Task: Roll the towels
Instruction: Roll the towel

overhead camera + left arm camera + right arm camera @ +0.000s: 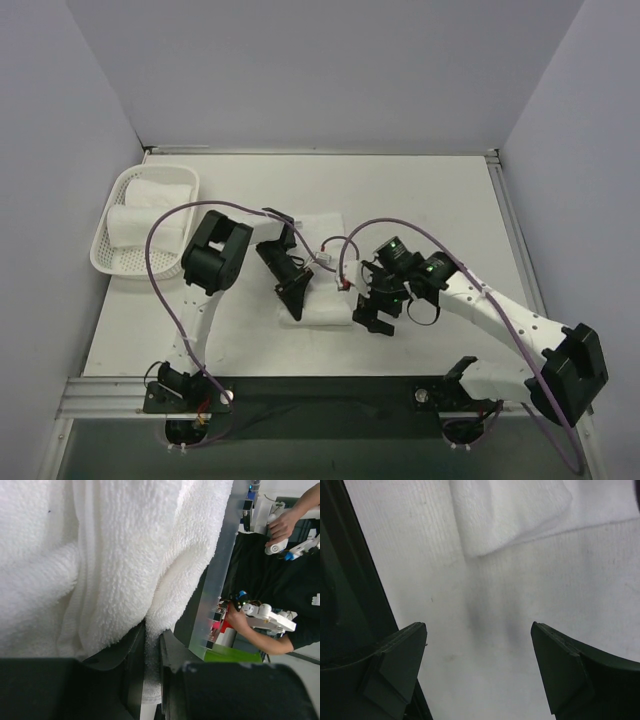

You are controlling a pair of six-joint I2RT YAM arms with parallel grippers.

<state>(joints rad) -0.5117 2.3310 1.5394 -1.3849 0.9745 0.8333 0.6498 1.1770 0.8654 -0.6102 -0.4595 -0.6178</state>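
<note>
Left wrist view: the left gripper [151, 680] is nearly closed, with its two fingers [132, 680] pinching a fold of the white towel [100, 555] between them. Terry cloth fills the view above and to the left of the fingers.

Right wrist view: the right gripper [479, 660] stands wide open and holds nothing. Bare table [485, 605] shows between its fingers. A corner of the towel lies on the table ahead of them, touching neither finger.

Top external view: the towel lies near the middle of the table, between the two grippers. The left gripper is on its left edge, and the right gripper is just beside its near right corner. A white lattice basket [100, 250] sits at the far left of the table and holds two rolled towels [140, 222].
</note>
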